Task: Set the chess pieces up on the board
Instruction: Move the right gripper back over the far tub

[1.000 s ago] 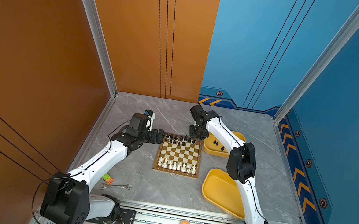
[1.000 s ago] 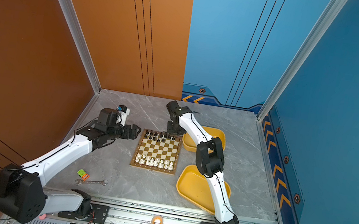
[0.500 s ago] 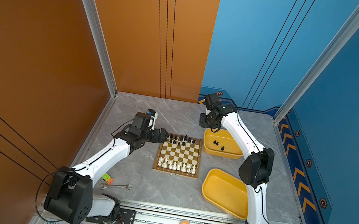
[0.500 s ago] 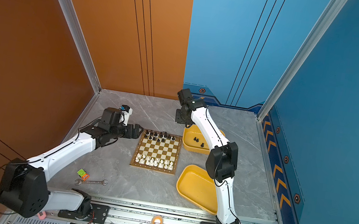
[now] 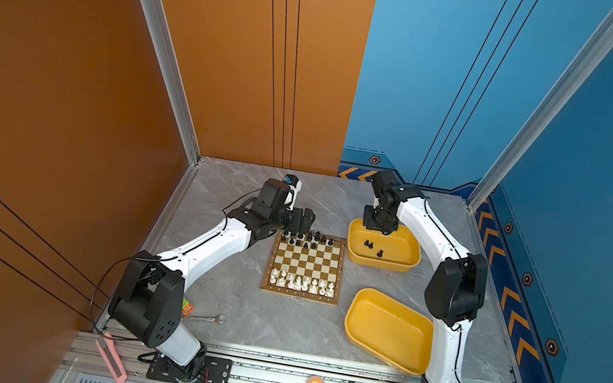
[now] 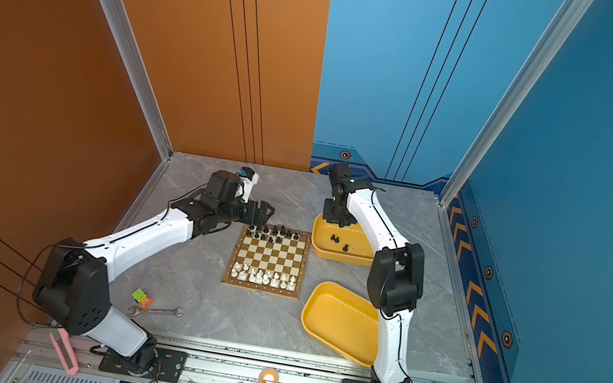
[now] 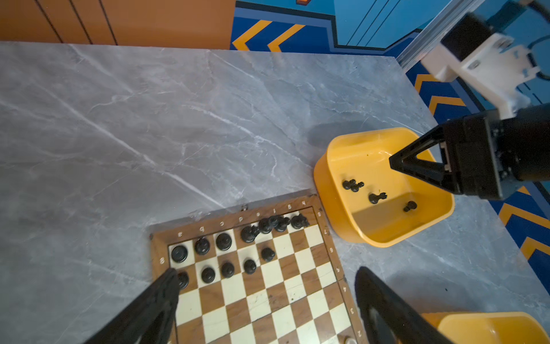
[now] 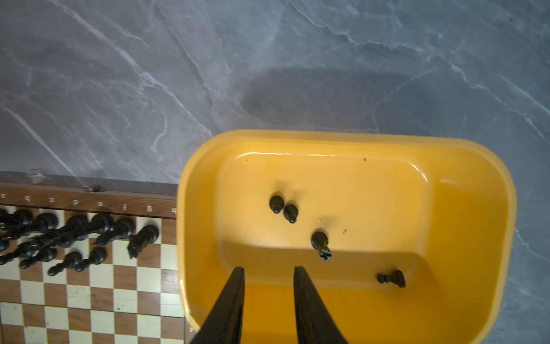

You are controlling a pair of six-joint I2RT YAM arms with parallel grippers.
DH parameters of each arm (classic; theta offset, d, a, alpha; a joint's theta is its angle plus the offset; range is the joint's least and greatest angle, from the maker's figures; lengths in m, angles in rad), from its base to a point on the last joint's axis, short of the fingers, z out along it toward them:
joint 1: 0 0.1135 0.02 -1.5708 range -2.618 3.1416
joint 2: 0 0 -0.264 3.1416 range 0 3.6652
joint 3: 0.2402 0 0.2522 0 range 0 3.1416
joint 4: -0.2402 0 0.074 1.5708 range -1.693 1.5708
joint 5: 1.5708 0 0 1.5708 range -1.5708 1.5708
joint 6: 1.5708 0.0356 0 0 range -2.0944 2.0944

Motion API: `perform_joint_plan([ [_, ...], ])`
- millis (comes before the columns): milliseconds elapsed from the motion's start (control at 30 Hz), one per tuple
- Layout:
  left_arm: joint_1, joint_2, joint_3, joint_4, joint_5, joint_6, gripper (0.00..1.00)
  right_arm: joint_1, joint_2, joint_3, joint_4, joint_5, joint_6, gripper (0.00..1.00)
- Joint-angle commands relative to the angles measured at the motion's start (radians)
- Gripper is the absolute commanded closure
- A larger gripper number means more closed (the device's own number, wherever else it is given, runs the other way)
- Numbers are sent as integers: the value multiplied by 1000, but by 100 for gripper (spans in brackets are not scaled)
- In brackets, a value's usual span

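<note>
Right gripper (image 8: 268, 268) shifted over tray (image 8: 342, 135).

Glossy plastic tray (image 8: 342, 137) (wooden-bordered board (image 8: 89, 199))

One board (image 5: 306, 260), two yellow trays (image 5: 386, 334), and four black chess pieces (image 8: 276, 204) lying in one of them.

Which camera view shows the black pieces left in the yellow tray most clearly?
The right wrist view: it looks down into the yellow tray, showing four black pieces separately. The left wrist view shows the pieces smaller, two overlapping. Both top views show only tiny dark dots.
</note>
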Motion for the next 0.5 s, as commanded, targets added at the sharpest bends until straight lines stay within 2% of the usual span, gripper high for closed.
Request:
perform_joint_plan([
  [0, -38, 66, 97, -10, -24, -9, 7, -20, -41, -45, 18, 4, -31, 70],
  [167, -79, 149, 196, -62, -31, -13, 7, -41, -23, -60, 23, -19, -45, 74],
  [467, -94, 231, 300, -113, -23, -11, 7, -68, -26, -168, 35, -58, -45, 72],
])
